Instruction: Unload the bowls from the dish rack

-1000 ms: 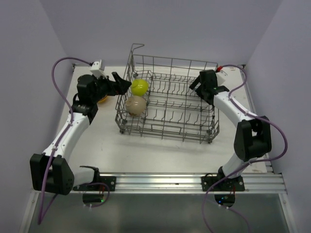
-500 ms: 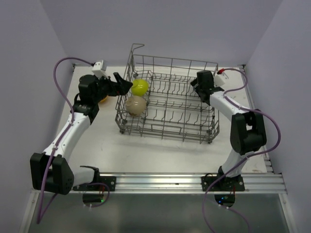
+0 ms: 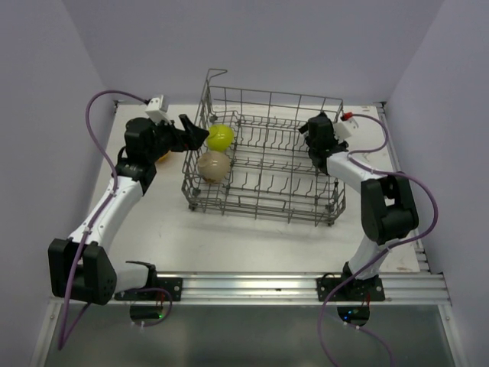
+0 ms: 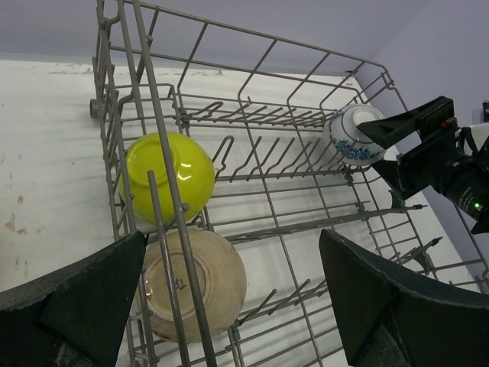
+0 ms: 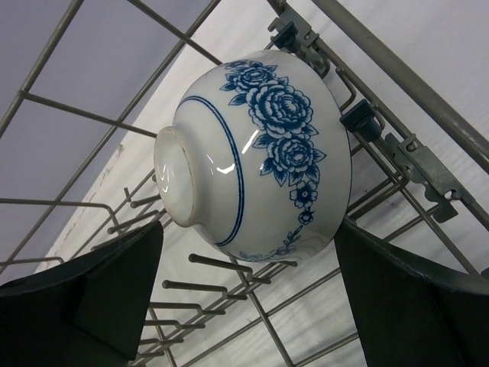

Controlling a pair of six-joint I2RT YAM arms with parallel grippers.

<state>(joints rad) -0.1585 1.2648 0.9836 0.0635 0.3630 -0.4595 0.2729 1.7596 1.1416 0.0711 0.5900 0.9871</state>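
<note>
One white table (image 3: pixel 252 245), lilac walls (image 3: pixel 306 46)

A white tabletop (image 4: pixel 46 153) lies beneath and to the left of the jaws of the left gripper (image 4: pixel 229 302), flecked with small brownish marks (image 4: pixel 14 222). A pale lavender wall (image 4: pixel 306 23) rises ahead of them. An aluminium rail (image 3: pixel 252 284) runs well behind, at the table's edge.
</note>
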